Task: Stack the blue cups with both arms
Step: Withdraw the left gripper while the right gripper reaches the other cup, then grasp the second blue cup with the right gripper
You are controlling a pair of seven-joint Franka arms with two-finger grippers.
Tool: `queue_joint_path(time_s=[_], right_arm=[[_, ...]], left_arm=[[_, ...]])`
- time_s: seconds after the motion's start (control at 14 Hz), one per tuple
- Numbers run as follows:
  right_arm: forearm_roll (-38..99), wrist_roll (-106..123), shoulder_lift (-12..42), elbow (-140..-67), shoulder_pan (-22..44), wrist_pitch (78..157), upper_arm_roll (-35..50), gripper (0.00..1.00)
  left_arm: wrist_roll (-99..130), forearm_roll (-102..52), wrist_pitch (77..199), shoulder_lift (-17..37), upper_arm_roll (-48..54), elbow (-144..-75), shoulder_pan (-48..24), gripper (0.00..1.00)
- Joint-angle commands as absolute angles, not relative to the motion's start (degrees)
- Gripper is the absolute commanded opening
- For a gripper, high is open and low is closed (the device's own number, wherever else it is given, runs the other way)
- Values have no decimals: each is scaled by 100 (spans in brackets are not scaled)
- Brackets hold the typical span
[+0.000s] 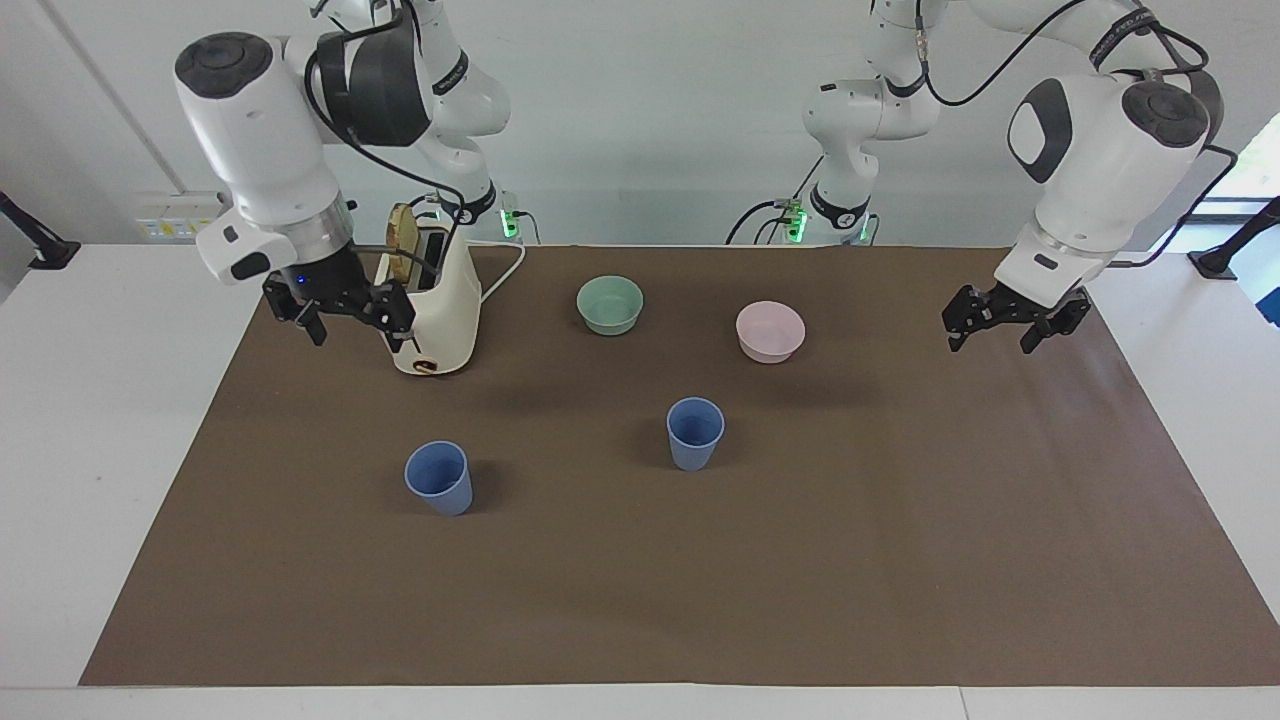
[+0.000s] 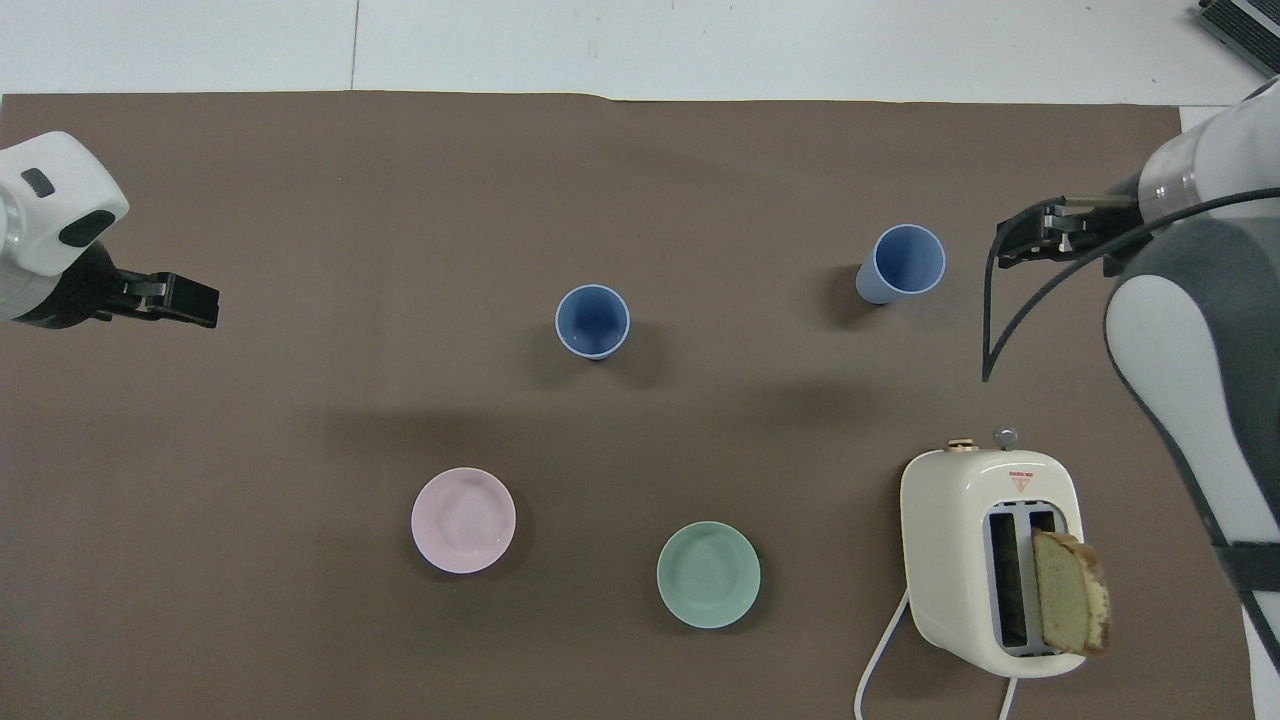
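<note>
Two blue cups stand upright and apart on the brown mat. One cup (image 1: 695, 433) (image 2: 593, 320) is near the middle. The other cup (image 1: 438, 478) (image 2: 900, 263) is toward the right arm's end, farther from the robots than the toaster. My right gripper (image 1: 355, 335) (image 2: 1005, 245) is open and empty, in the air beside the toaster, over the mat near that cup. My left gripper (image 1: 990, 343) (image 2: 205, 305) is open and empty, over the mat at the left arm's end, well away from both cups.
A cream toaster (image 1: 435, 310) (image 2: 960, 540) with a bread slice (image 2: 1070, 600) in it stands at the right arm's end. A pale green bowl (image 1: 610, 303) (image 2: 708, 575) and a pale pink bowl (image 1: 770, 330) (image 2: 463, 520) sit nearer to the robots than the cups.
</note>
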State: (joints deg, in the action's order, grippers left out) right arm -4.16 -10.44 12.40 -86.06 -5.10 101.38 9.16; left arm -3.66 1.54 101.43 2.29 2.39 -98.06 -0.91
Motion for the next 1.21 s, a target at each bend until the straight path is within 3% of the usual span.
queue_joint_path(time_s=[0.0,0.5,1.0,1.14], right_arm=[[-623,-826,1923,-8139,-580,10422,976,100],[-782,-870,2390,-8550,-554,11381,984,100],[-765,-923,2733,-8771,-475,11646,984,100],[-765,-923,2716,-8955,-466,11803,993,96]], left_arm=[[-501,70,9783,9,290,-9634,18,100],[-431,-132,8668,9,290,-8606,9,100],[-440,-149,8429,-290,290,-8701,0,100],[-474,-149,8420,-325,290,-8754,9,100]])
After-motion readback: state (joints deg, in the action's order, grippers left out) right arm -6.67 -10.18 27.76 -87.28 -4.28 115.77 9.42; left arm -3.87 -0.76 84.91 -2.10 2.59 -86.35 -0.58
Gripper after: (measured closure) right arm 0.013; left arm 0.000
